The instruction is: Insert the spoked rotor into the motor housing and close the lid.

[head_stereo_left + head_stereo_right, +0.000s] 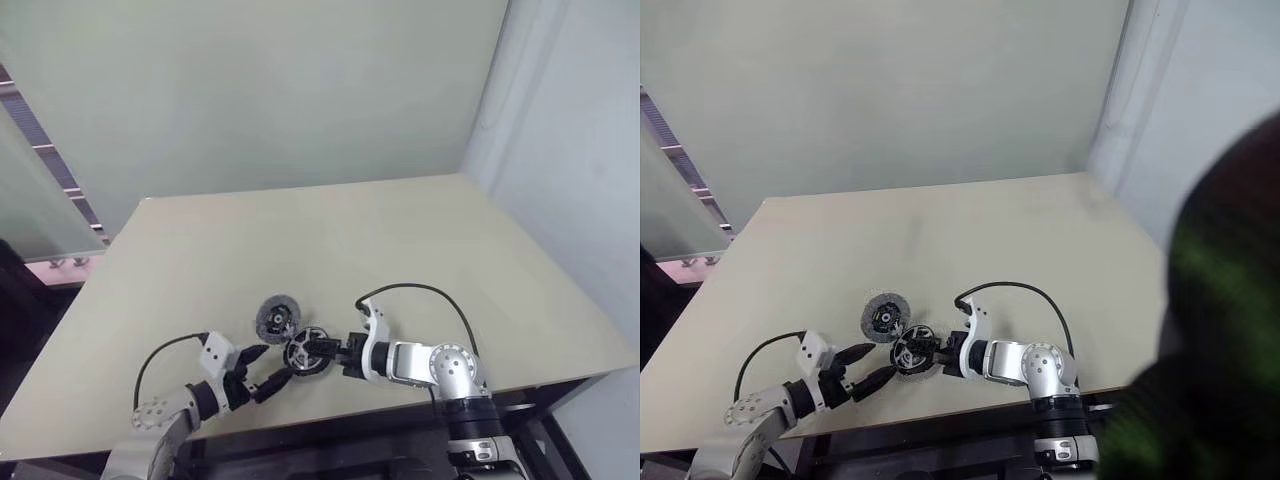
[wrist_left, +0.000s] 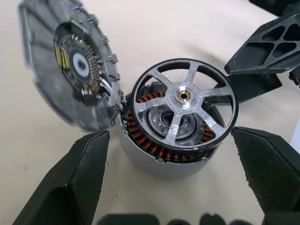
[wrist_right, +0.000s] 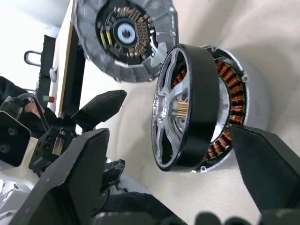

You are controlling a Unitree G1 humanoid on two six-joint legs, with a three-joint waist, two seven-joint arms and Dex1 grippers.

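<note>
The rotor (image 2: 183,108) sits tilted, partly in the housing (image 2: 161,157); the lid (image 2: 65,65) leans beside it. Both hands, left (image 1: 268,372) and right (image 1: 318,349), are released, flanking the housing.

Beige table (image 1: 400,250) vs plain pale-green wall (image 1: 280,90), white wall at right, frosted glass panel (image 1: 30,200) at left.

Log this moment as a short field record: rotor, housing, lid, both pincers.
spoked rotor: sitting on the motor housing, tilted, not fully seated
motor housing: upright on the table, copper windings showing
lid: off, leaning against the housing
left pincer: open, fingers either side of the housing
right pincer: open, at the rotor, not gripping
</note>
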